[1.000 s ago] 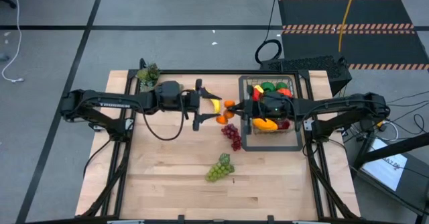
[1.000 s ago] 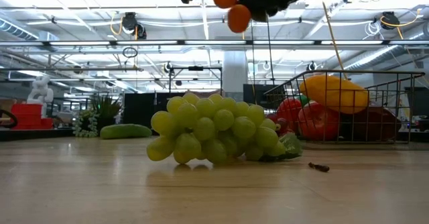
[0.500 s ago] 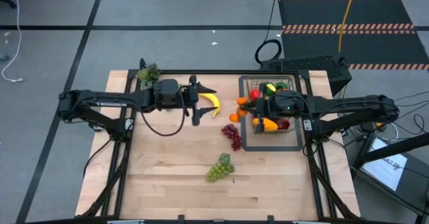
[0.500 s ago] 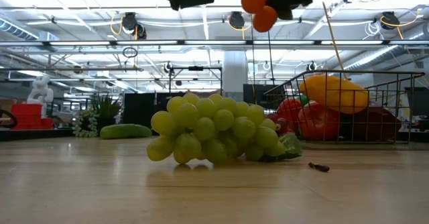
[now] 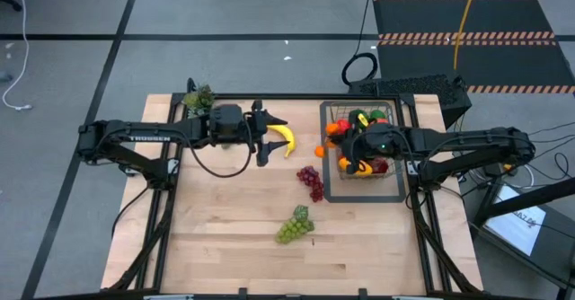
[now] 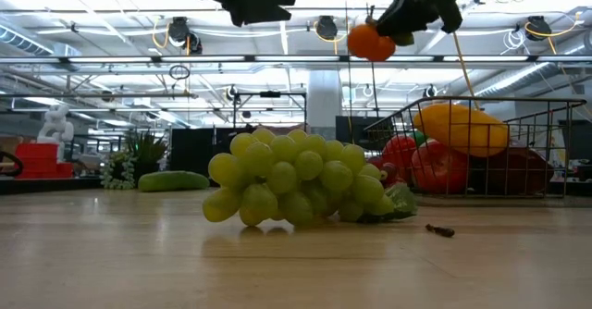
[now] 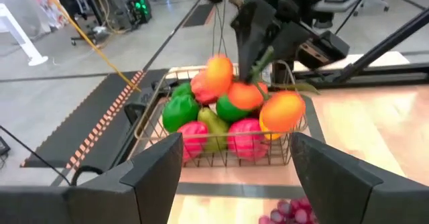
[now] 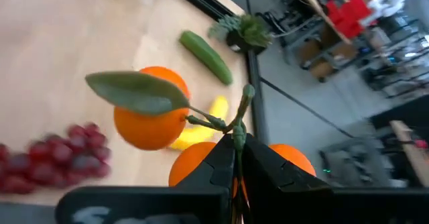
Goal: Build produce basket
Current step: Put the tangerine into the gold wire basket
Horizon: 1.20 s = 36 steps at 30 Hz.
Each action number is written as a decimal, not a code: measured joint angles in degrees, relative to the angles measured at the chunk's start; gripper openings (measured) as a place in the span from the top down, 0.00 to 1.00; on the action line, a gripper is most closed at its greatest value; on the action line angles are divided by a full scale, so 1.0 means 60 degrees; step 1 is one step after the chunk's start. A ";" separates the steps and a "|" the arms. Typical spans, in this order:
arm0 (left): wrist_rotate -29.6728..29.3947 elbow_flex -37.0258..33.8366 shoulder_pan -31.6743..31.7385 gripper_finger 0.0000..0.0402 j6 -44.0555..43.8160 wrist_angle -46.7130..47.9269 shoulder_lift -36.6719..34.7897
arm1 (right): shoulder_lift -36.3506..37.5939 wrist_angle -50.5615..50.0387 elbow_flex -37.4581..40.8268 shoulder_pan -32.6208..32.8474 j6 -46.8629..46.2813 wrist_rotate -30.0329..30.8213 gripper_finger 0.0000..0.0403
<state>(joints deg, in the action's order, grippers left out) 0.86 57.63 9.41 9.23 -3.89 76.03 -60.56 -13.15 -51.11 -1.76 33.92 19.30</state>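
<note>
My right gripper (image 5: 341,140) is shut on a cluster of oranges (image 5: 326,138) on a green stem, held in the air at the left rim of the wire-mesh basket (image 5: 395,190). The basket holds a mango (image 6: 460,129), red apples (image 6: 435,167) and green fruit (image 7: 179,110). My left gripper (image 5: 269,140) is open and empty, level above the table beside the banana (image 5: 287,138). Purple grapes (image 5: 311,181) and green grapes (image 5: 294,225) lie on the table. A cucumber (image 8: 205,56) lies near the far edge. My right gripper pinches the cluster's thin green stem (image 8: 236,135) between its two fingertips, near the stem's top. The oranges (image 8: 151,113) and a leaf (image 8: 137,92) hang off the stem past the fingers. The cluster is lifted clear of the table (image 6: 370,43).
A small potted plant (image 5: 199,99) stands at the far left corner. The basket stands on a flat dark tray (image 5: 334,195) at the table's right. Bare wooden table lies toward the near edge around the green grapes.
My right gripper has carried the orange cluster toward the table's right edge, from beside the left gripper to the basket's left rim. My left gripper has drawn back a little toward the table's left edge.
</note>
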 joint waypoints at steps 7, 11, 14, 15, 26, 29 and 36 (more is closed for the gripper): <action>0.0007 0.0000 0.0000 0.32 -0.0027 0.0527 0.0003 | -0.0009 0.0070 0.0000 0.0131 0.1058 0.1150 0.96; 0.0011 0.0000 0.0000 0.32 -0.0029 0.0656 0.0001 | -0.0009 0.0211 0.0000 0.0498 0.1651 0.2297 0.96; 0.0015 0.0000 0.0000 0.32 -0.0025 0.0705 0.0002 | -0.0009 0.0259 0.0000 0.0807 0.2000 0.2784 0.96; 0.0015 0.0000 0.0000 0.32 -0.0025 0.0710 0.0001 | -0.0009 0.0289 0.0000 0.0917 0.2124 0.2821 0.96; 0.0015 0.0000 0.0000 0.32 0.0117 0.0848 0.0004 | -0.0013 0.0361 0.0000 0.1655 0.3129 0.3006 0.96; 0.0015 0.0000 0.0000 0.32 0.0120 0.0847 0.0004 | -0.0013 0.0357 0.0000 0.1760 0.3219 0.3306 0.96; 0.0015 0.0000 0.0000 0.32 0.0120 0.0829 0.0004 | -0.0009 0.0361 0.0003 0.1880 0.3002 0.3294 0.96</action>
<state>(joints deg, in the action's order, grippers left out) 0.95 57.63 9.41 9.96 1.08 76.05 -60.62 -10.98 -51.09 9.52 51.93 39.06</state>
